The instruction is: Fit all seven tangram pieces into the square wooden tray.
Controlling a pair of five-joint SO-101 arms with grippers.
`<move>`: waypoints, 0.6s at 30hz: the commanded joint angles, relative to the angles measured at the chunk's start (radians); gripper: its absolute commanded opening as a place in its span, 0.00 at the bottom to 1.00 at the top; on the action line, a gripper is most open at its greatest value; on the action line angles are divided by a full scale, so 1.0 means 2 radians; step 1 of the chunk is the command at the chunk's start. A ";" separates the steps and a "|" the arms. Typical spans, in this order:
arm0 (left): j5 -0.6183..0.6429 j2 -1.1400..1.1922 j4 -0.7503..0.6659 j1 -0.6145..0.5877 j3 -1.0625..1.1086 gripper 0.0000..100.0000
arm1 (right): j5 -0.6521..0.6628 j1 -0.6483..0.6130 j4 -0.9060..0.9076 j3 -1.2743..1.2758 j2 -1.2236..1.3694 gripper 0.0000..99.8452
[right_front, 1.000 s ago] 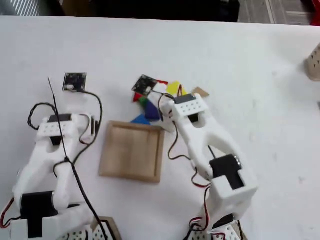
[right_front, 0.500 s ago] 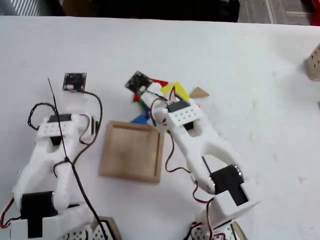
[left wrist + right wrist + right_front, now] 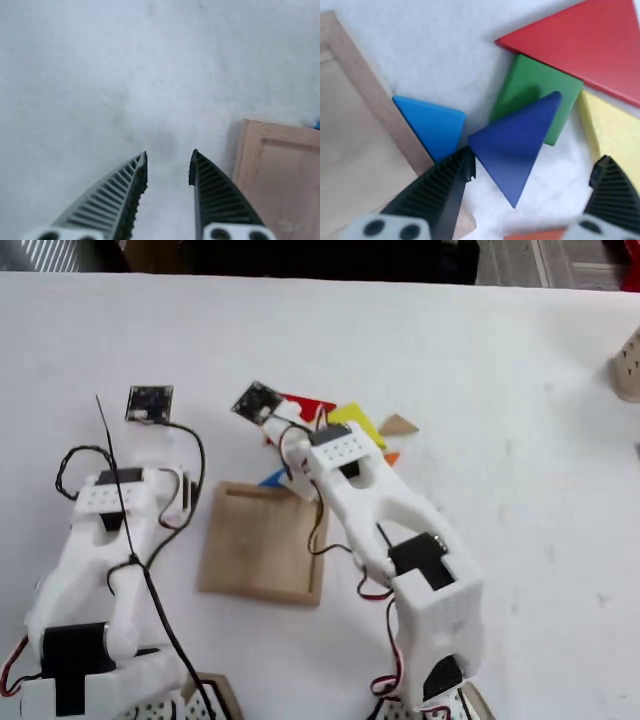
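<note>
right end effector (image 3: 535, 165): its fingers are standing wide apart and clamping nothing, hanging over the cluster of pieces
dark blue triangle (image 3: 515, 145): lying tilted between the two fingers, one corner almost touching the ribbed finger, the opposite corner overlapping the green square (image 3: 530, 92)
green square: sitting just beyond the fingertips, partly under the dark blue triangle, one side lying against the red triangle (image 3: 580, 40)
red triangle: lying farther out, past the green square
yellow piece (image 3: 610, 130): lying just beyond the other fingertip, right beside the green square
light blue triangle (image 3: 432, 125): lying just outside the ribbed finger's tip, one edge touching the outer rim of the square wooden tray (image 3: 262, 540)
orange piece (image 3: 390, 457): peeking out beside the arm, back near the end effector's base
tan triangle (image 3: 398, 425): lying past the yellow piece, on the side facing away from the tray
square wooden tray: lying flat on the counter (image 3: 480, 360) between the two arms, its floor showing bare wood, its rim passing under the right end effector's ribbed finger
left end effector (image 3: 168, 155): its fingers are sitting a narrow gap apart with nothing between them, pointing down at bare counter, a corner of the tray lying just beside one finger
</note>
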 commanded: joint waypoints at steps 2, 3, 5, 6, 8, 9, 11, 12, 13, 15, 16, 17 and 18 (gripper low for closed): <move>-0.003 -0.019 -0.010 -0.007 -0.003 0.15 | 0.008 -0.006 0.020 -0.044 0.004 0.35; -0.003 -0.019 -0.010 -0.007 -0.003 0.15 | 0.008 -0.006 0.020 -0.044 0.006 0.35; -0.003 -0.019 -0.010 -0.007 -0.003 0.15 | 0.008 -0.006 0.018 -0.044 0.007 0.31; -0.003 -0.019 -0.010 -0.007 -0.003 0.15 | 0.008 -0.006 0.017 -0.044 0.007 0.27; -0.003 -0.019 -0.010 -0.007 -0.003 0.15 | 0.008 -0.006 0.017 -0.044 0.007 0.17; -0.003 -0.019 -0.010 -0.007 -0.003 0.15 | 0.005 -0.004 0.017 -0.044 0.007 0.11; -0.003 -0.019 -0.010 -0.007 -0.003 0.15 | 0.003 -0.002 0.017 -0.044 0.007 0.01; -0.003 -0.019 -0.010 -0.007 -0.003 0.15 | 0.003 -0.001 0.019 -0.044 0.007 0.02; -0.003 -0.019 -0.010 -0.007 -0.003 0.15 | 0.003 -0.001 0.020 -0.043 0.006 0.04; -0.003 -0.019 -0.010 -0.007 -0.003 0.15 | 0.003 -0.001 0.020 -0.042 0.004 0.04; -0.003 -0.019 -0.010 -0.007 -0.003 0.15 | 0.003 -0.001 0.021 -0.041 0.003 0.02; -0.003 -0.019 -0.010 -0.007 -0.003 0.15 | 0.003 -0.001 0.025 -0.042 0.003 0.01; -0.003 -0.019 -0.010 -0.007 -0.003 0.15 | 0.003 0.000 0.033 -0.044 0.003 0.02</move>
